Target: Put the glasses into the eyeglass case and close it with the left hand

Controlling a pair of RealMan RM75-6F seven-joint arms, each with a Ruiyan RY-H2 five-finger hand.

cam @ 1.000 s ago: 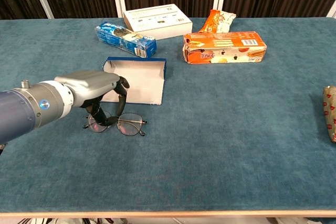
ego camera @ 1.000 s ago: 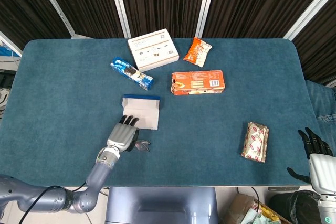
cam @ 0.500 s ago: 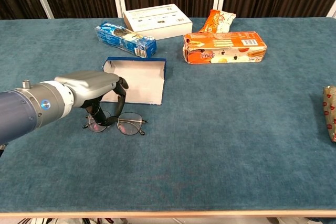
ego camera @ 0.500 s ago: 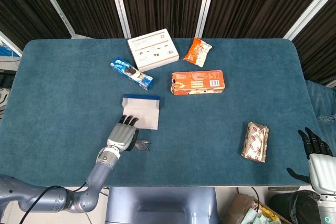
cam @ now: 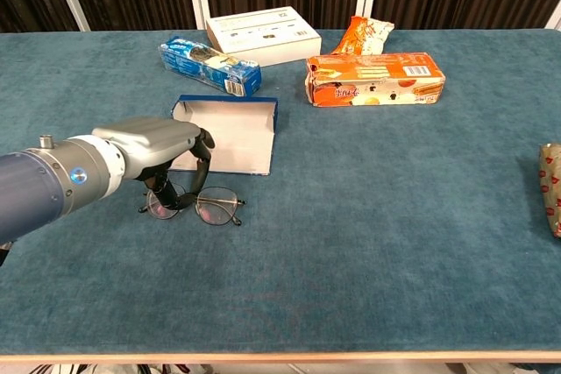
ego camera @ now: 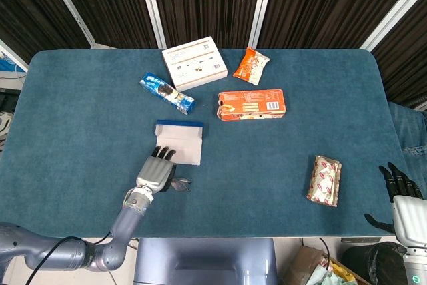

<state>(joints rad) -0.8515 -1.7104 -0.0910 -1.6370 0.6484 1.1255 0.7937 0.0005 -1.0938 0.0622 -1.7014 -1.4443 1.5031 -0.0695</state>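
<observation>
Fingers (cam: 203, 148) of my left hand (cam: 162, 151) curl onto the glasses (cam: 203, 207); a firm hold I cannot confirm. The eyeglass case (cam: 230, 133) lies open and empty, so placing and closing remain.

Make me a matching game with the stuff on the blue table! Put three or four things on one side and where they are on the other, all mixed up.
Things:
1. thin wire-framed glasses
2. open white eyeglass case with a blue edge
3. long orange snack box
4. flat white cardboard box

Places:
A. at the far edge of the table, beside a blue biscuit pack
B. just behind the glasses, lid open
C. right of the case, in front of an orange packet
D. on the cloth under the left hand

Pairs: 1-D, 2-B, 3-C, 4-A
</observation>
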